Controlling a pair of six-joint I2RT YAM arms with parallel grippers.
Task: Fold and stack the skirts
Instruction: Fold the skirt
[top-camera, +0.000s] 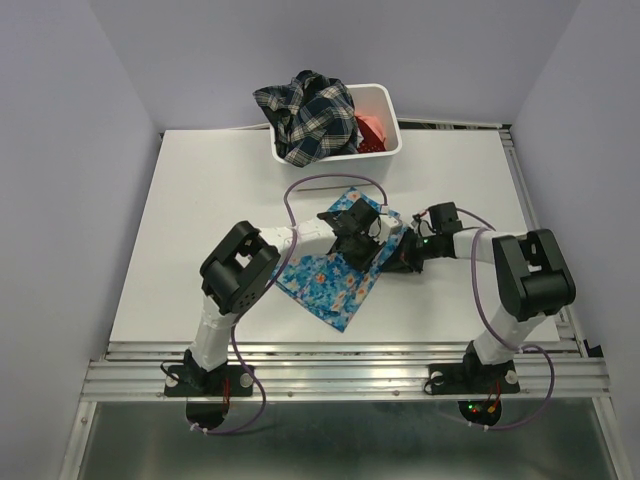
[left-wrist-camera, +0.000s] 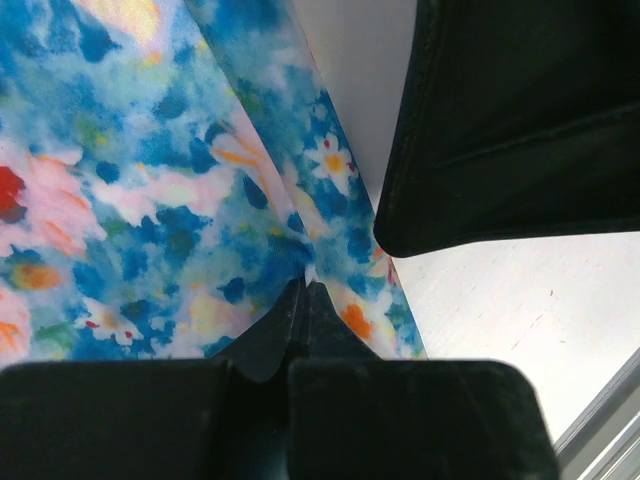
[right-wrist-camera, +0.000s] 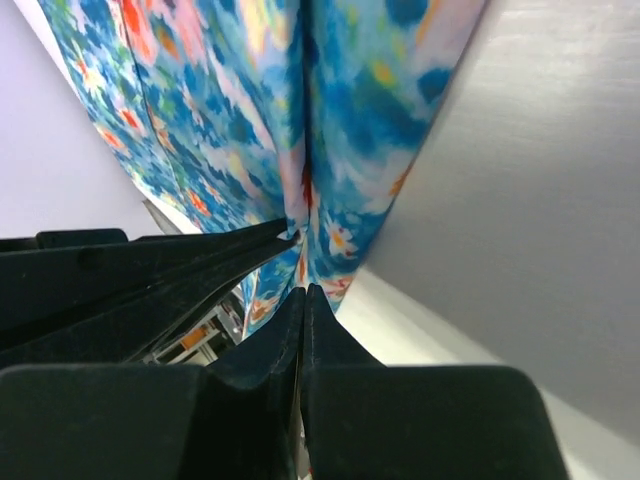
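The bright blue flowered skirt (top-camera: 335, 280) lies on the white table (top-camera: 200, 220), partly lifted at its upper right edge where both grippers meet. My left gripper (top-camera: 362, 232) is shut on the skirt's edge; in the left wrist view the cloth (left-wrist-camera: 180, 180) bunches into the closed tips (left-wrist-camera: 305, 285). My right gripper (top-camera: 400, 250) is shut on the same edge close beside it; the right wrist view shows the cloth (right-wrist-camera: 260, 120) pinched in the left gripper's tips. A dark plaid skirt (top-camera: 305, 115) and a coral-red one (top-camera: 372, 130) sit in the white bin (top-camera: 392, 120).
The white bin stands at the back middle of the table. Purple cables (top-camera: 330, 182) loop over the table near the arms. The metal rail (top-camera: 350, 375) runs along the near edge. Lilac walls close in the sides.
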